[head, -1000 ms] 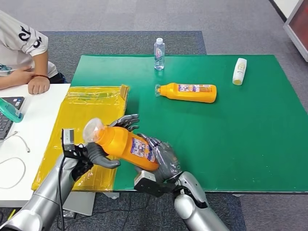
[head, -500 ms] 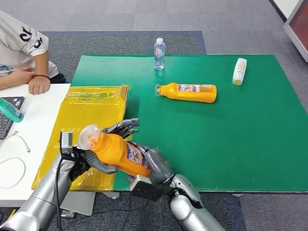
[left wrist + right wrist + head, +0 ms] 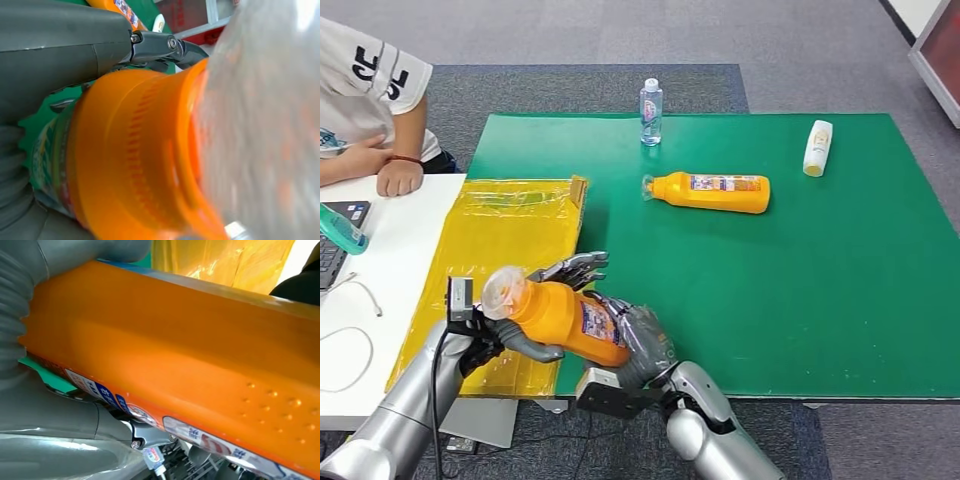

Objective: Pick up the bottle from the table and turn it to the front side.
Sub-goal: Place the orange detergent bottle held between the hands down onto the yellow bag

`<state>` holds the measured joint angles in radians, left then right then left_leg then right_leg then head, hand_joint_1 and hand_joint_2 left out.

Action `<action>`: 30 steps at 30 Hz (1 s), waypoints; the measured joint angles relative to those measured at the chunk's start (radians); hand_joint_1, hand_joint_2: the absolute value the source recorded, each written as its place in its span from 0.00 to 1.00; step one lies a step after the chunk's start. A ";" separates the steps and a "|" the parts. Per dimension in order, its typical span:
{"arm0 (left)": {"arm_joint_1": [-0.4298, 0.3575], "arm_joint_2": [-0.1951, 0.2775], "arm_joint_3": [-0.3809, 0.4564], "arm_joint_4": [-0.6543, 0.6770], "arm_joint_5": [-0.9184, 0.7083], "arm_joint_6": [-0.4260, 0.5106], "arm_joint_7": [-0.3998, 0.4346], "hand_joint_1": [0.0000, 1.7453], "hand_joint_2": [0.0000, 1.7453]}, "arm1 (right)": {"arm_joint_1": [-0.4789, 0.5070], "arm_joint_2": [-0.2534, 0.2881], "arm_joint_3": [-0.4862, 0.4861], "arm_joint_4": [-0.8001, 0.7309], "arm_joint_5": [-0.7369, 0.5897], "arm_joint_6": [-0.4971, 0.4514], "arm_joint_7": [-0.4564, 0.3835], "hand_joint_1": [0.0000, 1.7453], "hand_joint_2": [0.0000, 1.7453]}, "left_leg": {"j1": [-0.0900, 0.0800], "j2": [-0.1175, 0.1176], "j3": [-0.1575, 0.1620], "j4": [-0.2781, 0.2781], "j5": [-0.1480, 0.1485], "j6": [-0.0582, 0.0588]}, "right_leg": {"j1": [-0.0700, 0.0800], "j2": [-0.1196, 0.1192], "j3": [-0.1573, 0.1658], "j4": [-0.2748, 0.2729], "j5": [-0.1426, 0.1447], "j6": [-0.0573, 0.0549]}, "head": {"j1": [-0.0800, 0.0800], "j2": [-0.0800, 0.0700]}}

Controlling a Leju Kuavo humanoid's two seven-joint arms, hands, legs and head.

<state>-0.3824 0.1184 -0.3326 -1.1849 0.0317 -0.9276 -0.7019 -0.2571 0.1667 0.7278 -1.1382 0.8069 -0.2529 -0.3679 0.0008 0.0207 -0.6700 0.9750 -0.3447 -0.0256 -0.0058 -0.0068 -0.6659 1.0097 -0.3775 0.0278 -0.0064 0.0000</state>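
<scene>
Holding the orange bottle between our two hands, we had it lifted off the green table, over that table's near left corner, where the yellow bag lay beside the green surface. The bottle lay tilted, its clear cap end raised and pointing away from the table toward the white desk, its base lower and toward the table's near edge. Our left hand gripped the neck end, thumb under the bottle and darker fingers reaching over its far side. In the left wrist view the thick thumb lay at the lower left, by the label on the bottle's body. Our right hand wrapped the base end, fingers curled round the body near the printed label. The right wrist view showed the orange side pressed against our palm, with the label strip along one edge.

On the table, well beyond our hands, a second orange bottle lay on its side. A small clear water bottle stood at the table's far edge, and a white bottle lay toward the far right corner. A person's arm rested on the white desk, left of the table.
</scene>
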 joint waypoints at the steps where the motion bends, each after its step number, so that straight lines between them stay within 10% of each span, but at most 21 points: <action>1: 0.000 0.001 -0.002 0.000 0.000 0.004 0.000 1.00 1.00 | -0.003 0.000 0.000 0.004 -0.001 -0.003 0.003 1.00 1.00 | 0.000 0.000 0.000 0.000 0.000 0.000 | 0.000 0.000 0.000 0.000 0.000 0.000 | 0.000 0.000; 26: 0.093 -0.015 -0.005 -0.065 -0.033 0.162 0.002 1.00 1.00 | 0.010 0.009 -0.067 0.043 -0.052 0.008 0.011 1.00 1.00 | 0.000 0.000 0.000 0.000 0.000 0.000 | 0.000 0.000 0.000 0.000 0.000 0.000 | 0.000 0.000; 30: 0.120 -0.016 -0.005 -0.113 -0.039 0.185 0.002 1.00 1.00 | 0.030 0.009 -0.103 0.019 -0.103 0.038 -0.007 0.07 1.00 | 0.000 0.000 -0.001 0.000 0.000 0.000 | 0.000 0.000 -0.001 0.000 0.000 0.000 | 0.000 0.000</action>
<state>-0.2619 0.1019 -0.3378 -1.2974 -0.0069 -0.7423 -0.7000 -0.2272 0.1755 0.6248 -1.1196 0.7040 -0.2146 -0.3745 0.0008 0.0208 -0.6705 0.9750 -0.3450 -0.0259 -0.0058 -0.0067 -0.6664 1.0095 -0.3776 0.0277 -0.0065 0.0000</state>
